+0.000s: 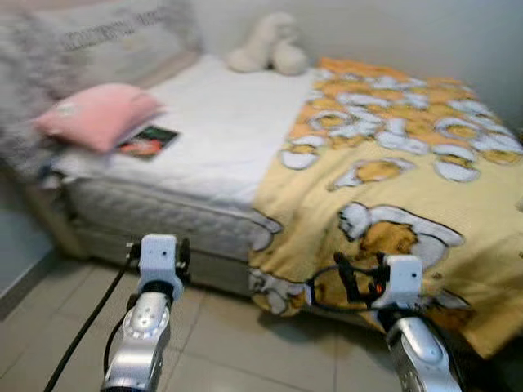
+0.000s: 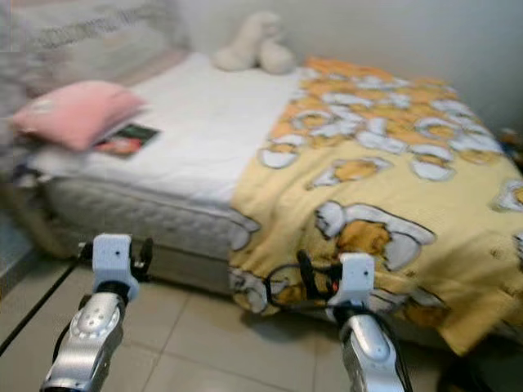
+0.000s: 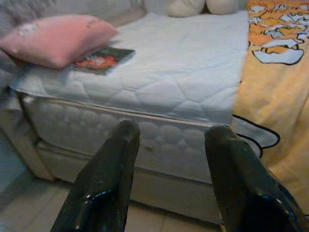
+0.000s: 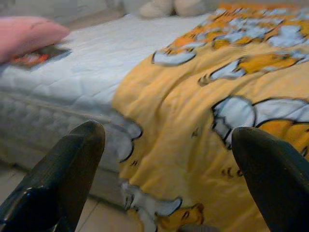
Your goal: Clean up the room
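One yellow blanket (image 1: 409, 171) with a white and orange print covers the right half of the bed (image 1: 221, 131) and hangs over its near edge toward the tiled floor (image 1: 237, 343). On the bare white mattress at upper left lies a pink pillow (image 1: 98, 114), with a book (image 1: 149, 140) just beside it. A cream plush toy (image 1: 268, 45) sits at top centre. At the bottom, the left gripper (image 3: 169, 159) and the right gripper (image 4: 169, 159) hover before the bed, both spread wide and empty.
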### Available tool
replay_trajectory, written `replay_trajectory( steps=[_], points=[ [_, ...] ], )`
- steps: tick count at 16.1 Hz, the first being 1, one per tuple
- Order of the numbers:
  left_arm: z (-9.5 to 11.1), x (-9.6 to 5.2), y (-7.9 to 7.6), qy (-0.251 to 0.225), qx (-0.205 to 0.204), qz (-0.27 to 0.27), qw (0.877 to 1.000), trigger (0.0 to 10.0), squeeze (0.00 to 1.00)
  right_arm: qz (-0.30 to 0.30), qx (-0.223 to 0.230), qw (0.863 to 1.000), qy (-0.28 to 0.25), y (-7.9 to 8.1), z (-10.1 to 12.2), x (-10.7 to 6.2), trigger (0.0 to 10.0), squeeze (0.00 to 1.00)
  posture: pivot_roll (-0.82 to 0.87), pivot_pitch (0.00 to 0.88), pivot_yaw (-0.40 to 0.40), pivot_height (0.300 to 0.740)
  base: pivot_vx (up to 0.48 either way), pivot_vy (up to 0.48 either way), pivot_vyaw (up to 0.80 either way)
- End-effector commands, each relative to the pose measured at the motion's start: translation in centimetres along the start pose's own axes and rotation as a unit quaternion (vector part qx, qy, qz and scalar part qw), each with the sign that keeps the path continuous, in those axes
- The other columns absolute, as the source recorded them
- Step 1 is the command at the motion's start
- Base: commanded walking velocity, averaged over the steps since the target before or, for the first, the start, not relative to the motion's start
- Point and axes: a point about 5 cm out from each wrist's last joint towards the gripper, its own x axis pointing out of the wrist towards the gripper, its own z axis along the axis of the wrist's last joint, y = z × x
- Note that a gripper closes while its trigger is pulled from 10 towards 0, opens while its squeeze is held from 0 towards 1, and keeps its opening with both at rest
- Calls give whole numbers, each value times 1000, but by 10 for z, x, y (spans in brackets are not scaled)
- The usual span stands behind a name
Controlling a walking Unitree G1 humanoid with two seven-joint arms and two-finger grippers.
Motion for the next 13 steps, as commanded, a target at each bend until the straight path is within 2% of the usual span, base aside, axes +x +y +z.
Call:
replay_trajectory(
  steps=[1,4,7,10,11,12,13],
  points=[
    [6,3,-2,-4,13,-4,1000,10000,0,2,-1,1000,-2,-2,0,0,10000,0,80,0,18,740,0,0,456],
    [1,6,2,25,-10,28,999,10000,0,2,9,1000,-4,0,0,3,10000,0,71,0,21,740,0,-465,458],
    [3,7,0,18,-6,19,1000,10000,0,6,10,1000,-5,-2,1,5,10000,0,70,0,22,740,0,-440,456],
    [-2,6,-6,31,-10,3,999,10000,0,4,6,1000,-6,-5,3,4,10000,0,58,0,14,740,0,-442,456],
    [-4,5,-9,36,-42,-4,998,10000,0,4,4,1000,-6,-7,3,3,10000,0,54,0,11,740,0,0,456],
    [-1,5,-11,26,-17,-7,999,10000,0,4,3,1000,-5,-9,3,2,10000,0,53,0,7,740,0,0,456],
    [3,6,-14,14,-15,-11,1000,10000,0,5,1,1000,-3,-9,3,2,10000,0,52,0,6,740,0,0,463]
  ],
)
